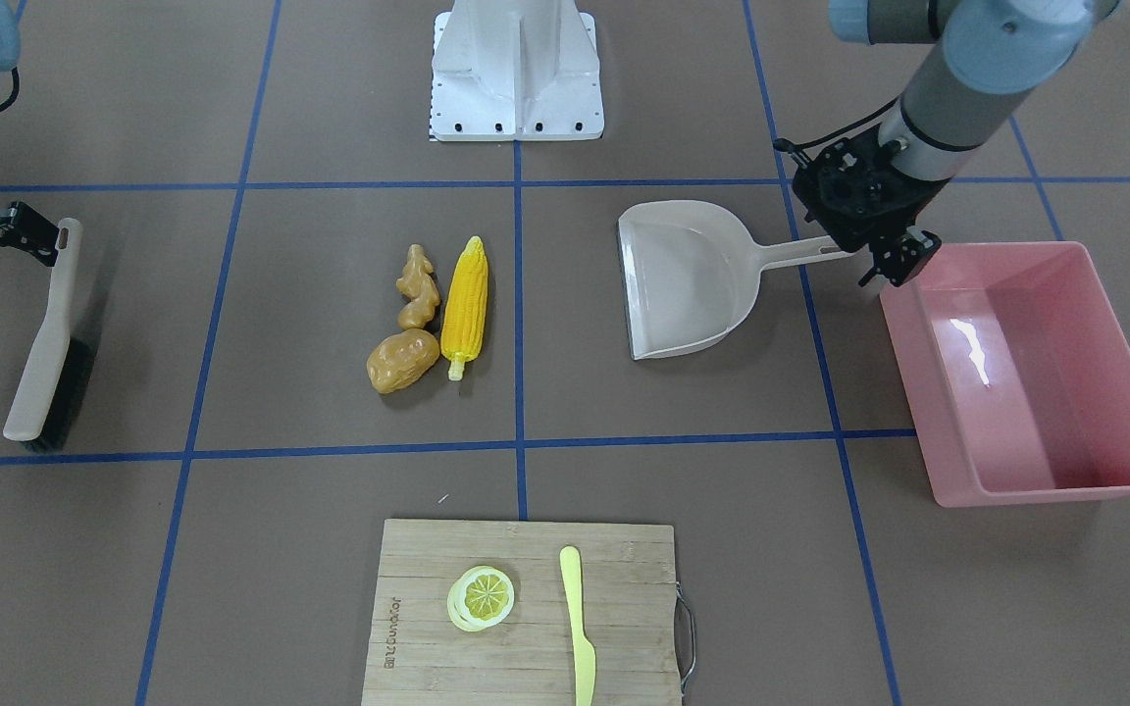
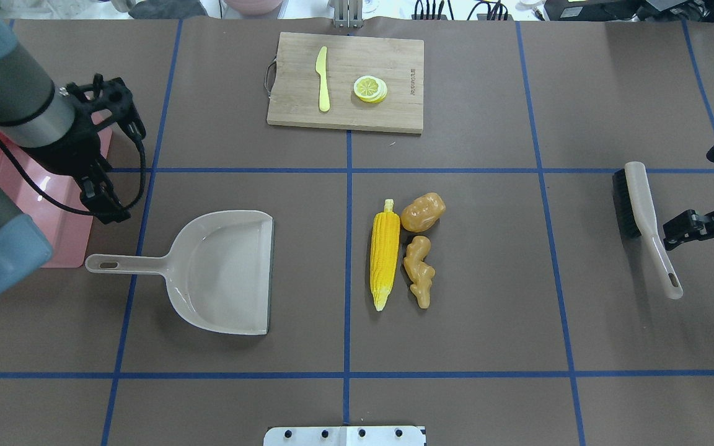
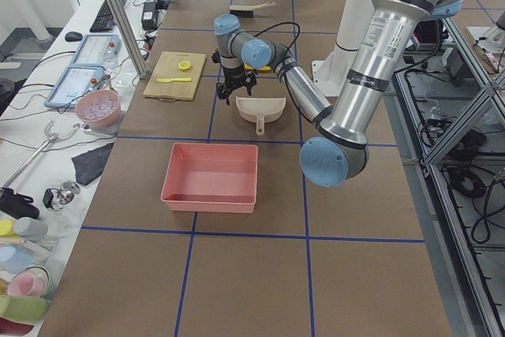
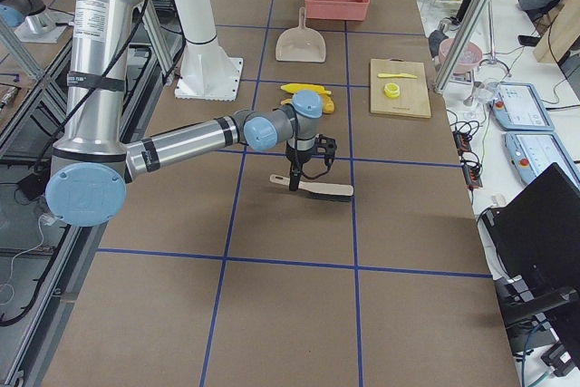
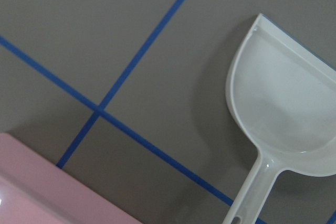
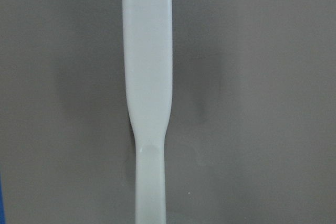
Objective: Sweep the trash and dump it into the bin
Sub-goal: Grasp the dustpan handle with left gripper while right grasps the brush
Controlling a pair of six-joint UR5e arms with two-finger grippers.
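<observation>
**Trash at table centre, bin at the left end**

Trash grouped at the centre of the brown, blue-taped table (image 1: 281,343), well apart from the bin. Yellow corn cob (image 1: 464,304), long, tapered and ribbed with kernels. Just right of it, knobbly tan ginger root (image 1: 416,289) on the near side and smooth brown oval potato (image 1: 401,361) on the far side, all three close-packed.

Left of the group, beige plastic dustpan (image 1: 688,284), flat on the table, straight open lip turned toward the trash, slim handle pointing left.

Bin (image 1: 1046,422), a large pink rectangular tub with glossy, sloping walls, at the left end of the table, just past the handle's tip.

Left gripper (image 1: 898,263) hovering over that tip beside the bin's corner, jaws apart, nothing held.

Right gripper (image 1: 43,245) at the right end, at the thin handle of a beige brush (image 1: 40,343) with dark bristles. Not clamped on the handle: jaws open.

Far centre, slatted bamboo cutting board (image 1: 428,588) with a metal loop handle, carrying a round lemon slice (image 1: 482,598) and a pale yellow plastic knife (image 1: 580,628), apart from each other.
</observation>
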